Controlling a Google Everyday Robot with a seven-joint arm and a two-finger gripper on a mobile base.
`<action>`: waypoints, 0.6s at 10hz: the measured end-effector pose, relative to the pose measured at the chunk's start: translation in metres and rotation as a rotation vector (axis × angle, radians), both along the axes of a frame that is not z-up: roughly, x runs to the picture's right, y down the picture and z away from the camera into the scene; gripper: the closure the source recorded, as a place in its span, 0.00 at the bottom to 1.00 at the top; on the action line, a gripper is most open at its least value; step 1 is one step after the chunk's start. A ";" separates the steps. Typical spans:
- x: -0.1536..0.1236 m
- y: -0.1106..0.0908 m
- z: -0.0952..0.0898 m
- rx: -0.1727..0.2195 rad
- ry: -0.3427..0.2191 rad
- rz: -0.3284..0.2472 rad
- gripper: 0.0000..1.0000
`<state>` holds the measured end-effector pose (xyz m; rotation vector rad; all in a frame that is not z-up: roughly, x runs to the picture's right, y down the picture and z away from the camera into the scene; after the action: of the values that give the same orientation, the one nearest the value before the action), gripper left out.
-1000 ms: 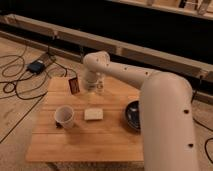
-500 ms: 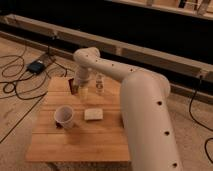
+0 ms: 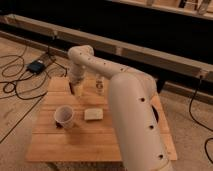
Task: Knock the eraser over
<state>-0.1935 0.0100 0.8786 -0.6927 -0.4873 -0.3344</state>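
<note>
1. Hunting for the eraser: a dark slab stands on edge just left of the gripper tip. It is near the far-left corner.
2. The gripper [image 3: 78, 89] sits over the far-left part of the table, tip well clear of the wood. Apart or together: cannot tell.
3. A small clear bottle [image 3: 99, 85] stands upright just right of the gripper, near the far edge, and looks apart from it.
4. A pale beige block [image 3: 93, 114] lies flat mid-table. A white cup [image 3: 64, 116] stands upright to its left, toward the left edge. Both are well apart from the gripper.
5. The arm [image 3: 132, 105] reaches in from the front-right corner and covers the table's right side.
6. Step in hand, as a judgement: the contact or push phase on the eraser. It is not tipped yet.
7. Next move calls for a short, low sideways sweep kept away from the bottle. Lifting clear afterwards would leave the eraser in clear view to check it lies flat.
</note>
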 end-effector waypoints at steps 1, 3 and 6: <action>-0.004 -0.004 0.003 0.009 -0.004 0.003 0.20; -0.006 -0.008 0.008 0.021 -0.004 0.011 0.20; -0.003 -0.011 0.011 0.029 0.001 0.024 0.20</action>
<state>-0.1963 -0.0007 0.8893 -0.6587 -0.4886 -0.3175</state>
